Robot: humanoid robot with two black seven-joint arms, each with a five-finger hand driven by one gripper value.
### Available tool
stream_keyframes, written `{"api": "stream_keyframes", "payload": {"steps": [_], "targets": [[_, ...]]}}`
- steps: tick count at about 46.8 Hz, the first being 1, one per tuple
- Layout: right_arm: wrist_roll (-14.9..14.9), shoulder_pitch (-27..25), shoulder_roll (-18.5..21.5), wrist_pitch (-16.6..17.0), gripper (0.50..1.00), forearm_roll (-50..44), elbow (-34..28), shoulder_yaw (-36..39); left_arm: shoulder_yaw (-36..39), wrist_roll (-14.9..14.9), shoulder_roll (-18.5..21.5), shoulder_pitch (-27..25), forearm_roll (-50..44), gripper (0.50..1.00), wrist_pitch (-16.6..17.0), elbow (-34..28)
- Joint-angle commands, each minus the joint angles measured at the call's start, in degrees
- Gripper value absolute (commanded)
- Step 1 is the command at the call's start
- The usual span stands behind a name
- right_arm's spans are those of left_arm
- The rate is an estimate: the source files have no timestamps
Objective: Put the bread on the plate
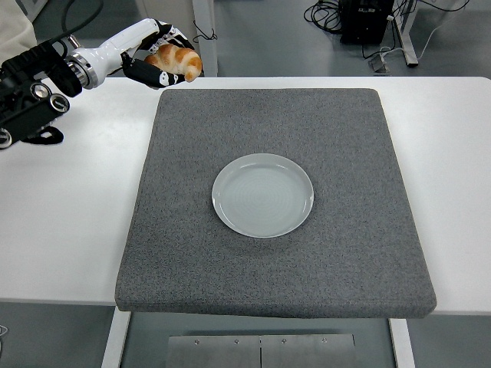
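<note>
The left arm (31, 88) is black and blocky, with round silver-ringed joints. A silver ring joins it to a glossy white forearm shell. The left hand (149, 65) has white and black fingers. A thin black cable (77, 19) loops above it.

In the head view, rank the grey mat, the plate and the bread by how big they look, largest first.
1. The grey mat, covering most of the table.
2. The plate, lying near the mat's middle.
3. The bread, smallest, held in the left hand above the mat's far left corner; being lifted may skew its apparent size slightly.
</note>
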Motion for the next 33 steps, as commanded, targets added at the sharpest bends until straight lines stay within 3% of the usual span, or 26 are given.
{"api": "stream_keyframes", "payload": {"steps": [1,12,33], "targets": [[0.0,0.0,0.0,-0.1,1.000,0.0,0.0,0.0,-0.1,-0.1,1.2,-2.0,0.0,0.500,-1.3,-1.0],[0.0,0.0,0.0,0.0,1.000,0.0,0.0,0.0,-0.8,-0.1,2.4,-5.8,-0.1,0.500,-4.6,-2.9],[0.0,0.0,0.0,0.0,1.000,0.0,0.0,0.0,0.0,-0.2,3.2,-7.2,0.8,0.500,-4.8,-14.6]]}}
